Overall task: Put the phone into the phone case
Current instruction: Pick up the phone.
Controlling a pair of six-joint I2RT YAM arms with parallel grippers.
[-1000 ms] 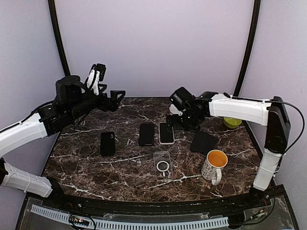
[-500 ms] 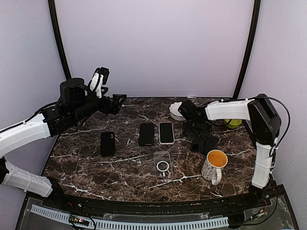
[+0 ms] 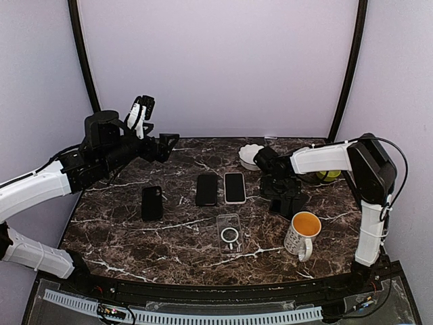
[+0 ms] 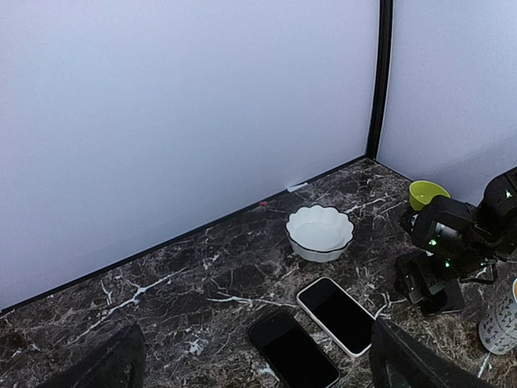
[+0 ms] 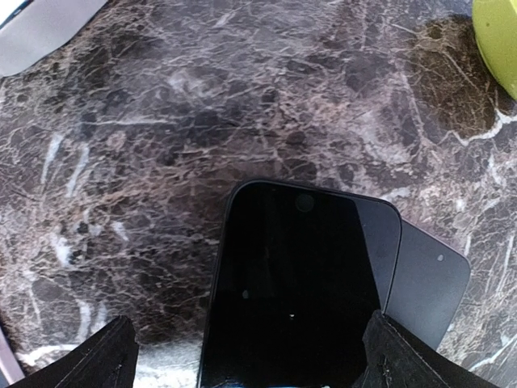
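Note:
A clear phone case (image 3: 229, 233) with a white ring lies flat at the table's front centre. Two black phones (image 3: 151, 202) (image 3: 206, 189) and a white-edged phone (image 3: 235, 187) lie behind it in a row. My right gripper (image 3: 282, 188) is low over a dark stack at the right. In the right wrist view it (image 5: 250, 373) is open, fingers (image 5: 105, 364) either side of a black phone (image 5: 295, 283) that lies on a dark grey slab (image 5: 424, 275). My left gripper (image 3: 164, 145) is open and empty, raised over the back left; its wrist view shows the black phone (image 4: 295, 352) and the white-edged phone (image 4: 339, 315).
A white mug with an orange inside (image 3: 302, 233) stands front right, close to the dark stack. A white scalloped bowl (image 3: 249, 156) and a green bowl (image 3: 329, 174) sit at the back right. Walls close the back and sides.
My right gripper has moved right from beside the white-edged phone and come down over the dark stack. My left gripper has barely moved and stays raised.

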